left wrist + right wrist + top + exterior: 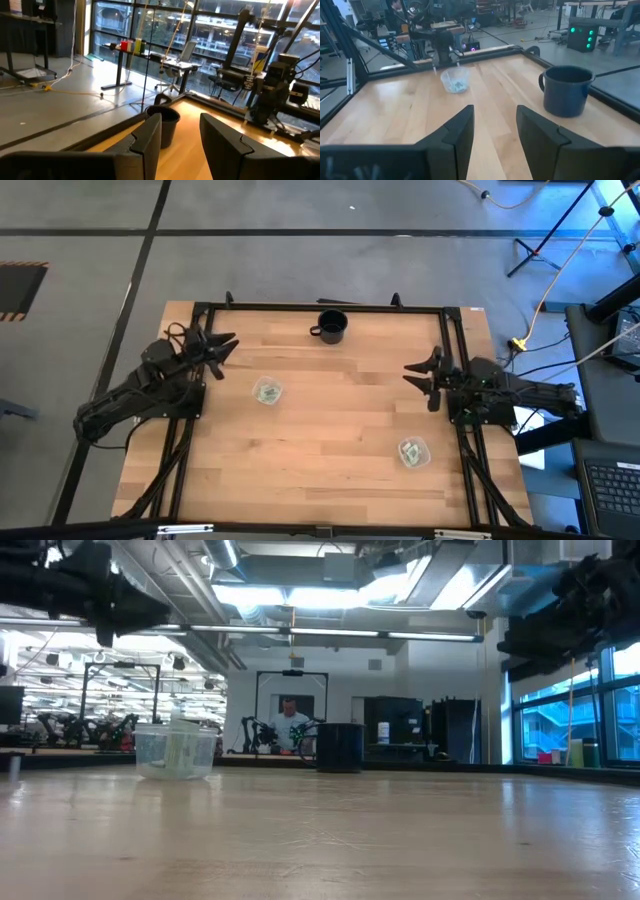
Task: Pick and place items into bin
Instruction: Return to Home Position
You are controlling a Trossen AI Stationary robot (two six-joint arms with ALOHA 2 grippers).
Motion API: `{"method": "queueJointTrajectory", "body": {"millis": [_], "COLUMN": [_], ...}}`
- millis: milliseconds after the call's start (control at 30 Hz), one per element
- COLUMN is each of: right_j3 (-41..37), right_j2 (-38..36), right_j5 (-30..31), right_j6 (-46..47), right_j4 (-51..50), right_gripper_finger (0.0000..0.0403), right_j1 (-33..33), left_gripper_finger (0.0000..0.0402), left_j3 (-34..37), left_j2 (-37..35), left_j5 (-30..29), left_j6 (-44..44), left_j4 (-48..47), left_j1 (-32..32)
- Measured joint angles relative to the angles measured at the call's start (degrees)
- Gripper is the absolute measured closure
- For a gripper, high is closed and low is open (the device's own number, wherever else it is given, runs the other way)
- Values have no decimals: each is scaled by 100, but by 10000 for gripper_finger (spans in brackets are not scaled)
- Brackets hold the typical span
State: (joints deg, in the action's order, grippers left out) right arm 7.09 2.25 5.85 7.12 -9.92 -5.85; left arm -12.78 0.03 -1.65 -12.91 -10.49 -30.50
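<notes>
Left claw [222, 354]: is hovering at the 9 o'clock edge of the worktop [330, 430], fingers standing apart and holding nothing.
Left bin [279, 387]: is sitting toward 4 o'clock of the left claw, near it but not touching; green-and-white packets [266, 393] are lying inside.
Mug [332, 327]: is standing upright at 12 o'clock by the far rail, well apart from both arms.
Right claw [418, 377]: is hovering at the 3 o'clock edge, fingers likewise parted and carrying nothing.
Right bin [427, 446]: is sitting at 4 o'clock on the worktop, toward 6 o'clock of the right claw, with more packets lying in it.
Loose packets: none is showing on the bare wood, so the sorting is probably finishing and the arms are likely parking.
Risk, left side: the left claw is hanging close to the left bin; a low swing toward 4 o'clock would be nudging that light container, sliding or tipping it and spilling the packets.
Risk, right side: the right bin is lying near the right arm; a dropping forearm would be clipping its rim.
Risk, both sides: parted fingers are presenting a broader front than closed ones, raising the chance of catching a bin wall.
Least concern: the mug is standing clear of either likely path.
</notes>
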Motion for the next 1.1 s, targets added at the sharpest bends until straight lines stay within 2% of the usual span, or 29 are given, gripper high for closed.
{"method": "queueJointTrajectory", "body": {"millis": [167,367,567,1100], "right_j3": [-319,-330,-332,-332], "right_j2": [-220,-187,-191,-191], "right_j5": [-7,-9,-7,0], "right_j6": [6,2,-166,-3], "right_j4": [99,183,186,189], "right_gripper_finger": [251,251,251,251], "right_j1": [0,0,0,0], "left_gripper_finger": [272,272,272,272], "left_j3": [350,690,1015,1034], "left_j2": [0,0,0,68], "left_j5": [-37,-41,-41,-26], "left_j6": [1,32,-96,61], "left_j4": [335,650,587,598], "left_j1": [0,1,0,1]}}
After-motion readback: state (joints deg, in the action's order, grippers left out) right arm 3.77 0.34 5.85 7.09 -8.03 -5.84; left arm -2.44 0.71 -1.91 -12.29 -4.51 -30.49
